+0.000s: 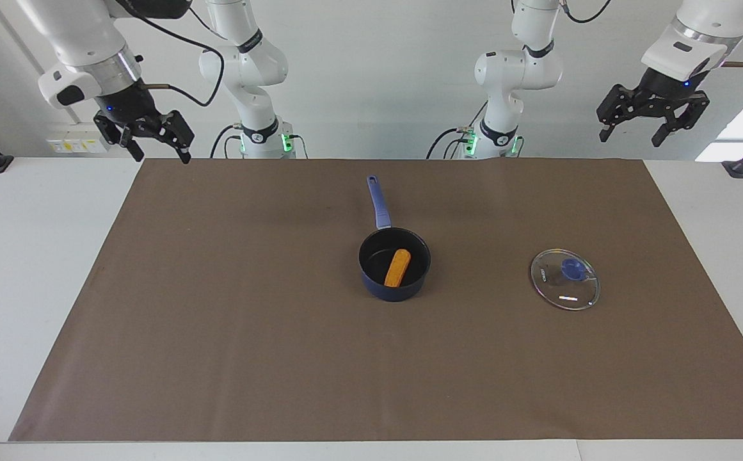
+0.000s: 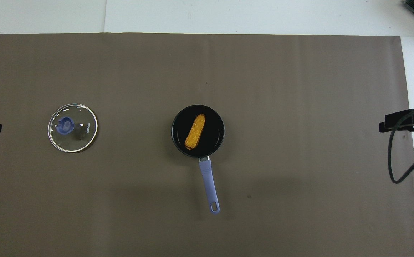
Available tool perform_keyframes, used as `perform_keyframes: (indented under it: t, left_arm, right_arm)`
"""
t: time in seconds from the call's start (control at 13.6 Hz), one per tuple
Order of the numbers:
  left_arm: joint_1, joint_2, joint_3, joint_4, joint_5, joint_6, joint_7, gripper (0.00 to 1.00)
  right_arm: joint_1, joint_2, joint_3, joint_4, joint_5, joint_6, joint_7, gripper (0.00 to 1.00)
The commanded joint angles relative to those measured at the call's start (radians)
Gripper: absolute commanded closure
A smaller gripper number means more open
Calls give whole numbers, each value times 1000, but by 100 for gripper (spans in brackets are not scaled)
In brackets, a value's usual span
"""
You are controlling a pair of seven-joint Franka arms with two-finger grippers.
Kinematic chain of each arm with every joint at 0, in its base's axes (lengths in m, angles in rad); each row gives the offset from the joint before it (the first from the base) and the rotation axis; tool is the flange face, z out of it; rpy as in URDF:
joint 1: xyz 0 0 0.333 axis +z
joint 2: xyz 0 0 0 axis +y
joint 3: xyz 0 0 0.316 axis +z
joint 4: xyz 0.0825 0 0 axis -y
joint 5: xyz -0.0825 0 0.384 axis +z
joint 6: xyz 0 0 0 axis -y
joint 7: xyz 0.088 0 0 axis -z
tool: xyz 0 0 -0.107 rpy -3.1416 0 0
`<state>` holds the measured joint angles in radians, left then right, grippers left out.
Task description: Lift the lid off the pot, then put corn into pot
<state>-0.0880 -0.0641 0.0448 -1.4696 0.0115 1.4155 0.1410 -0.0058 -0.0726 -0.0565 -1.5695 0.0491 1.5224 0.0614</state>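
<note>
- I find the corn inside the pot, the lid well apart on the mat.
- My left gripper and right gripper hang raised, jaws apart, empty.
- Risk: a careless return could clip the pot's handle.

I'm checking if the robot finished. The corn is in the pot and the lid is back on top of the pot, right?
Not quite. The corn is in the pot, but the lid isn't on it. It lies flat on the brown mat beside the pot, toward the left arm's end of the table. The facing view shows this.
</note>
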Motion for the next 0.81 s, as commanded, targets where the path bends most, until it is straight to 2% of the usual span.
perform_keyframes:
  t: [0.0, 0.74]
  left_arm:
    - [-15, 3, 4, 14, -7, -24, -43, 0]
    - [-21, -6, -3, 12, 4, -15, -57, 0]
  right_arm:
    - [-2, -7, 12, 42, -50, -36, -12, 0]
    - [0, -47, 30, -7, -71, -36, -26, 0]
